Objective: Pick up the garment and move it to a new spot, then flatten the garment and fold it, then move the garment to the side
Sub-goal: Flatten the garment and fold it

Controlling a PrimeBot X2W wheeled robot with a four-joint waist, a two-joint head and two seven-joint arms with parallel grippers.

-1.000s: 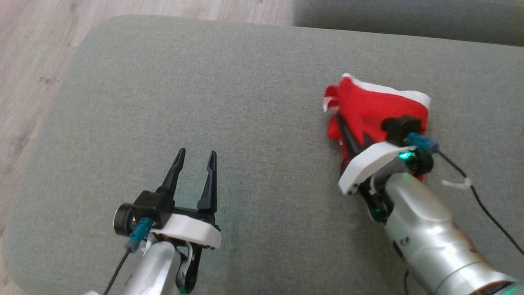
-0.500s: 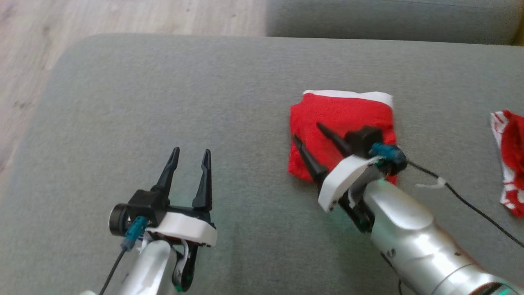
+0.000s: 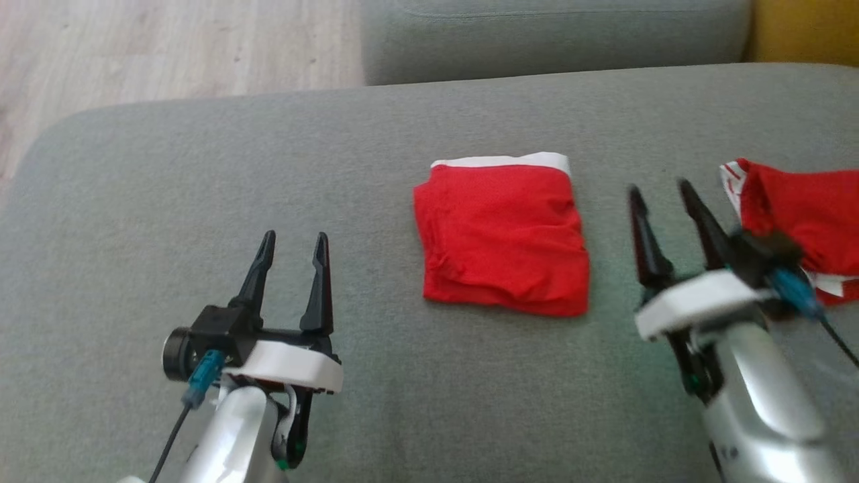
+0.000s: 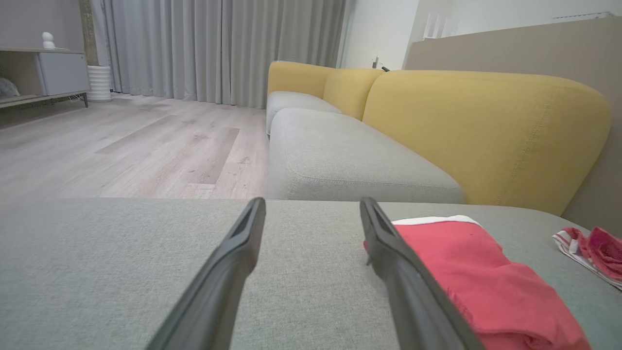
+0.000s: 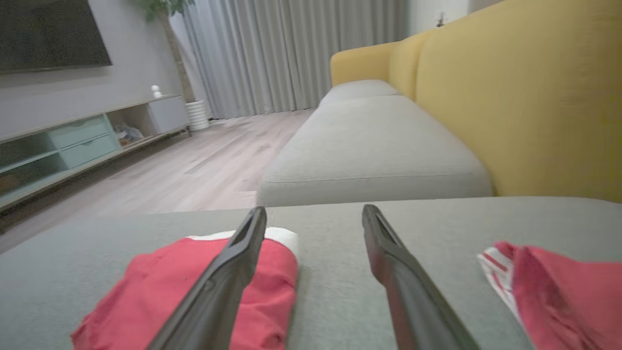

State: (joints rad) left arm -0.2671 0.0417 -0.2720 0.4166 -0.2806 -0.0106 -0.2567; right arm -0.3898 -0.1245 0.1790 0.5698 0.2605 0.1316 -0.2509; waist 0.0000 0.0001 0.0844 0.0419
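A living room in soft, even light: a pale wood-plank floor [image 4: 121,150] runs back to full-length grey curtains [image 4: 218,48] across the far side. A long sofa [image 4: 369,146] with grey seat cushions and mustard-yellow backrests stretches away beside the floor. Across the floor from it, against a grey wall [image 5: 73,92], stands a low cabinet [image 5: 73,141] with pale green drawers, and above it is a dark screen [image 5: 48,34].

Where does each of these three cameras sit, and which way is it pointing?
Head view: on the head, looking down at the grey cushion and folded red garment; left pincer and right pincer show below.
Left wrist view: on the left wrist, looking low along the sofa; its own fingers show.
Right wrist view: on the right wrist, facing likewise; its fingers show.
Shared: both wrist views see the yellow backrest.
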